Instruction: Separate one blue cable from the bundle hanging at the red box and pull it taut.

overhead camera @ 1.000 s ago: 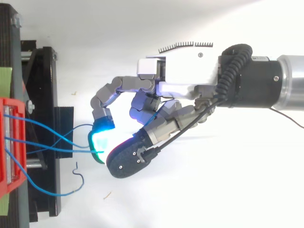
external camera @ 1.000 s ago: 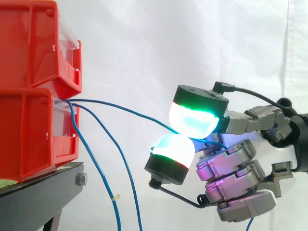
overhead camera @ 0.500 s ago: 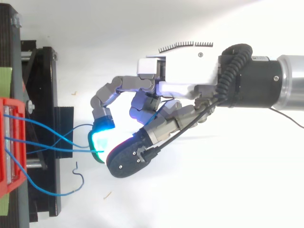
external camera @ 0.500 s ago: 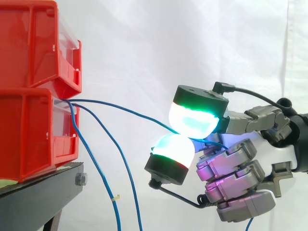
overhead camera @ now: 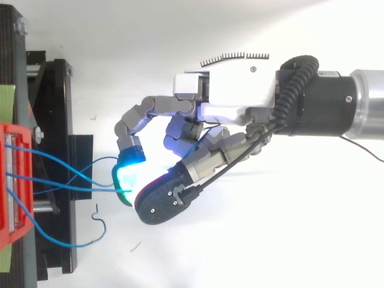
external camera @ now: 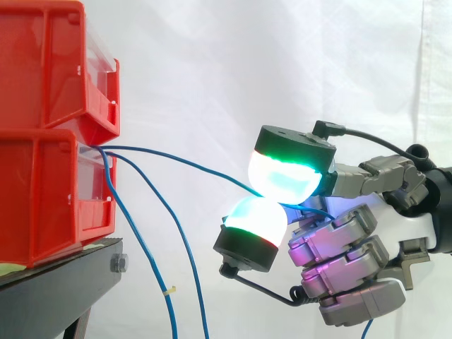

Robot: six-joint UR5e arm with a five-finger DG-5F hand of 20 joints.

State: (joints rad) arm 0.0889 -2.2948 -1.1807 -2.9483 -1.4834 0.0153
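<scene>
Two red bins (external camera: 49,134) are stacked on a black stand at the left. Several blue cables come out of the lower bin's front. One blue cable (external camera: 183,164) runs nearly straight rightward from the bin to my hand (external camera: 339,240), where two glowing green-white fingertips (external camera: 282,175) pinch it. In the top view that cable (overhead camera: 72,189) reaches the cyan pad of my hand (overhead camera: 198,144). The other blue cables (external camera: 176,240) hang loose, down past the stand.
The black stand (external camera: 56,289) carries the bins at lower left, with a bolt on its front edge. A white curtain hangs behind. In the top view the stand's frame (overhead camera: 57,168) lies left, with a loose cable end (overhead camera: 99,225) curling beside it.
My hand is still in the same place with the pinched cable. Nothing has moved.
</scene>
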